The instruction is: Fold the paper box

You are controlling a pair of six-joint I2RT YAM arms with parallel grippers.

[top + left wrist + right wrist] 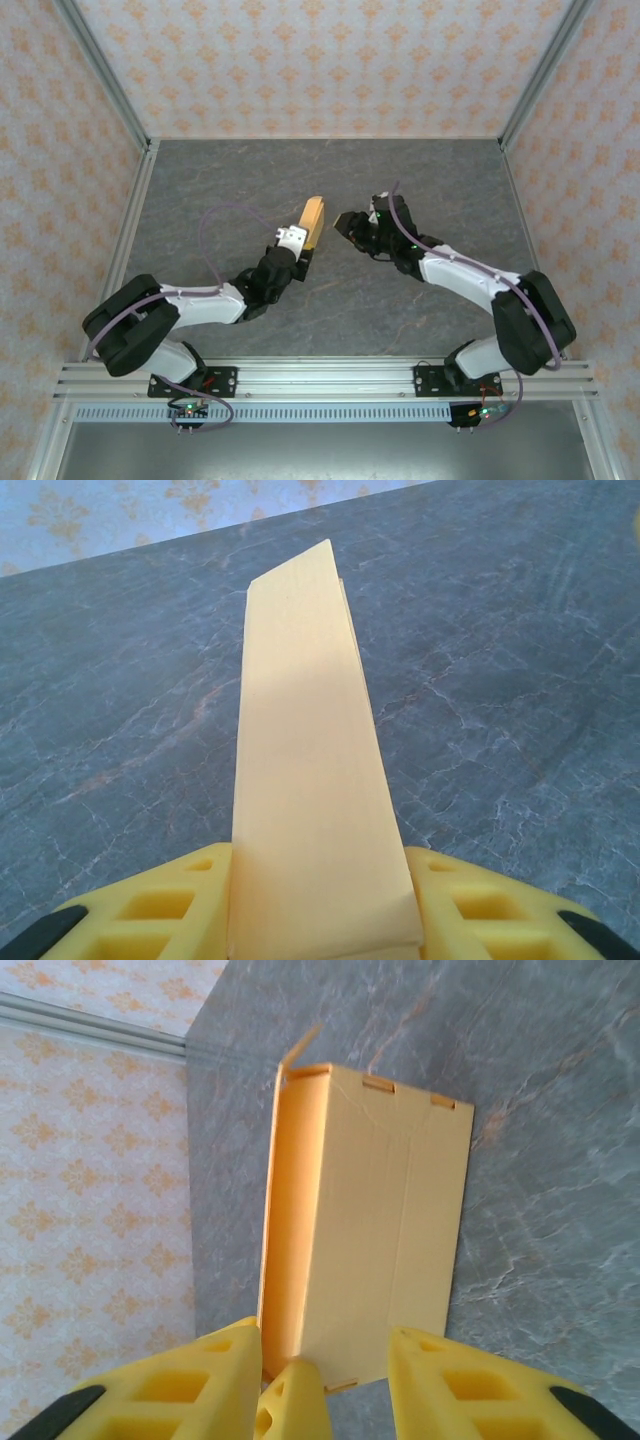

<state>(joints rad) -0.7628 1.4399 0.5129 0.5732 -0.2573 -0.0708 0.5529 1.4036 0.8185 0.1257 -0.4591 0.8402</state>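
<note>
The paper box (pixel 314 220) is over the middle of the dark marbled table (pixel 220 180), well away from all 4 edges, and is held with a narrow edge up. From above it shows as a thin tan sliver, so its faces cannot be read there, nor can it be told whether its lower end touches the table or hangs clear. The left gripper (pixel 308 244) is clamped on the box's near end. In the left wrist view the 2 yellow fingers (pixel 170 915) press against either side of the tan strip, and the box's lower end is cut off by the bottom of that picture. The right gripper (pixel 345 222) stands just beside the box on its right with a slim gap between them, its jaws spread and holding nothing. In the right wrist view its fingers (pixel 470 1390) frame the box's near end and hide its 2 lower corners. That view shows 1 broad creased face, an open hollow side on the left, small tabs along the far edge and a thin flap sticking up at the far left corner. A small third yellow piece (pixel 292 1405) sits low between the fingers; it is a fingertip of the left gripper.
</note>
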